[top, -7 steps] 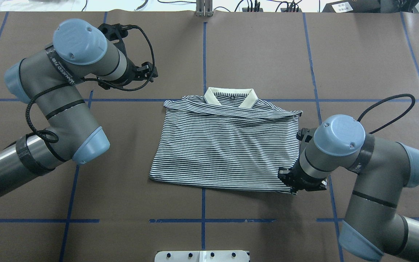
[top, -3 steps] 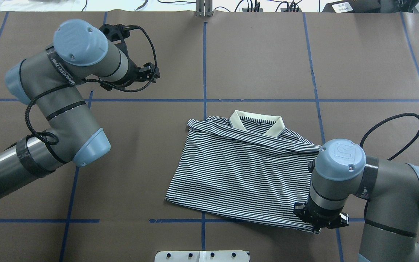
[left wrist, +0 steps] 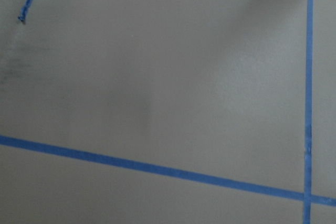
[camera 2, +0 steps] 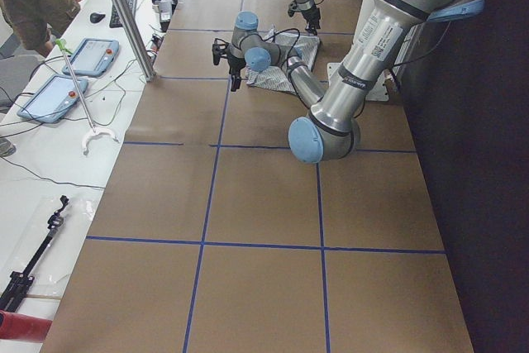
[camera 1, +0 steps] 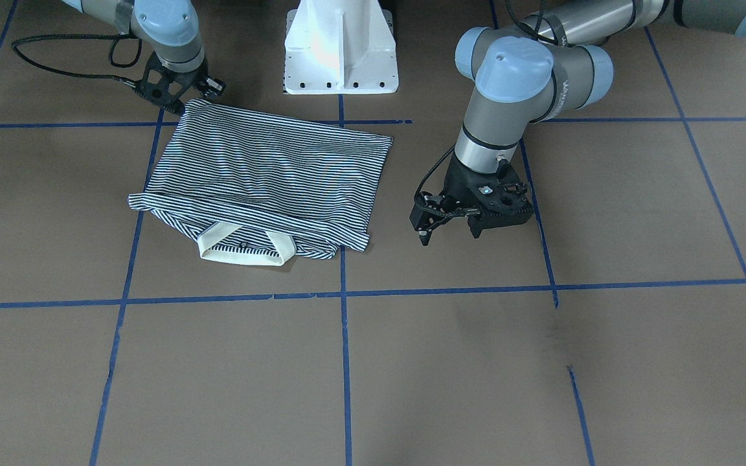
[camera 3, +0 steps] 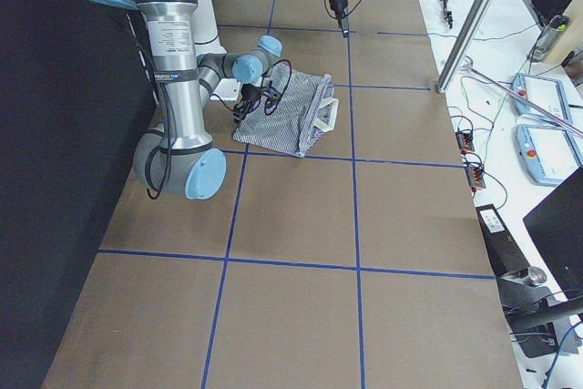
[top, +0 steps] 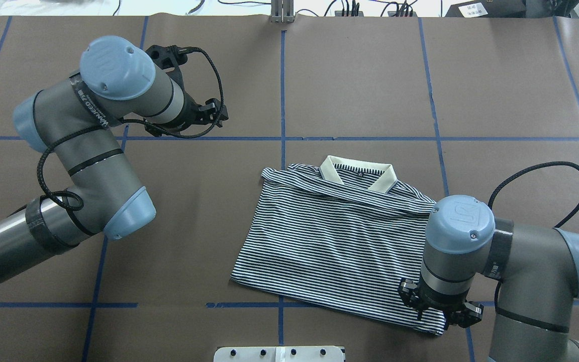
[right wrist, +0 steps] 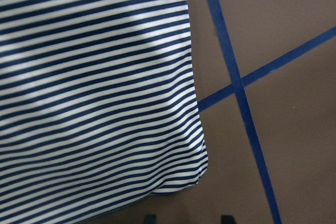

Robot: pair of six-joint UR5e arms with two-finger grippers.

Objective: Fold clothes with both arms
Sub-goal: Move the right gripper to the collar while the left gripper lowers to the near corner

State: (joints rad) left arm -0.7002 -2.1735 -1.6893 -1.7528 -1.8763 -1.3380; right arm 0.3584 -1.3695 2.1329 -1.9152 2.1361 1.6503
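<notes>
Shirt lay flat on the table, mostly on my right of the centre tape line and close to the white base. Its whole left side lay across that line. It was soft knit with thin navy and white stripes, folded to a rough four-sided slab, sleeves tucked in, and sat skewed to the grid. The plain cream collar was on the far edge, open in a shallow V, with a small dark button under it. A diagonal fold ridge ran below the collar, and there were light ripples across the body.

The table cover was matte brown and paper-like, with blue tape squares.

The right gripper pointed down over the shirt's near right corner. In the wrist view the two dark fingertips were spread apart with bare table between them, and the rounded cloth corner lay just beyond them, not pinched.

The left gripper hung over bare table, well apart from the shirt, jaws parted, nothing in them.

Arms were grey metal tubes with light-blue caps and looped black cables.
</notes>
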